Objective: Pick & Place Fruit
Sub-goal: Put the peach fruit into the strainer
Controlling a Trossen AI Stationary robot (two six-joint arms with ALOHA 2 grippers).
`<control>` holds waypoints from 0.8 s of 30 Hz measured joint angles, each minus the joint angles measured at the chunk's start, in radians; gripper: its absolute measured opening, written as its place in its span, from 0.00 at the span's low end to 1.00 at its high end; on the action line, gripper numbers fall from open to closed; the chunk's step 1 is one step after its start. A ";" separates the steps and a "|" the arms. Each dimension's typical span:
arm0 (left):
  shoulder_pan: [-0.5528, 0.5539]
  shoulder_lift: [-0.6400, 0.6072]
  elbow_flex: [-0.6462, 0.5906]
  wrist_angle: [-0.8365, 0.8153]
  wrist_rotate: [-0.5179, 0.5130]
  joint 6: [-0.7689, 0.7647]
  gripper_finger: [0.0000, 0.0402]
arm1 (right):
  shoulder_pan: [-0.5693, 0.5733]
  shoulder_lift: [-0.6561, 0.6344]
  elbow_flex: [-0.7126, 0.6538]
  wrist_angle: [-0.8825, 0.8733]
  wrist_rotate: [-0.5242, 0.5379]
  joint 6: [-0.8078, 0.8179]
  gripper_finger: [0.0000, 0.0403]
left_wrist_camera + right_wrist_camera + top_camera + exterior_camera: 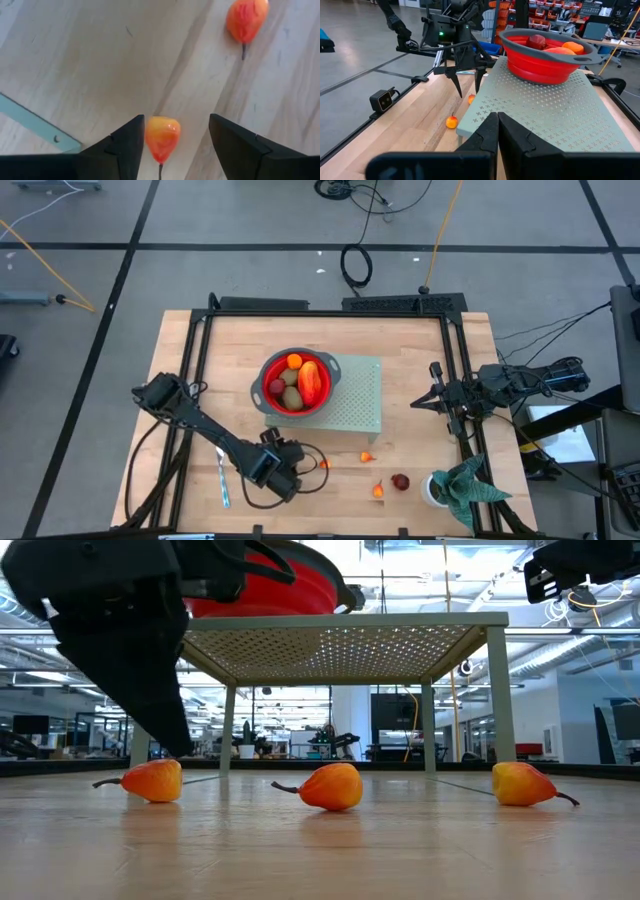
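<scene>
L claw (172, 145) spread round small orange fruit (162, 137), stem still on; R claw (497, 131) pressed together.

A red bowl (296, 384) holding fruit sits on a pale green perforated stand (352, 402) near the middle of the wooden bench (230, 345). The left gripper (312, 461) is near the stand's front edge, beside a tiny orange fruit (324, 464). Two more orange fruits (367, 457) and a dark red fruit (400, 481) lie nearby. A silver knife (222, 478), probably, lies by the left arm. The right gripper (418, 404) waits beside the stand.
</scene>
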 joint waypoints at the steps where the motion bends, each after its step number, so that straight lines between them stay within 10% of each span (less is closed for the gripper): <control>1: 0.000 0.002 0.000 0.000 0.007 0.008 0.55 | 0.000 0.000 0.000 0.000 0.000 0.000 0.01; 24: -0.017 0.079 0.002 0.068 0.120 -0.142 0.28 | 0.000 0.000 0.000 0.000 0.000 0.000 0.01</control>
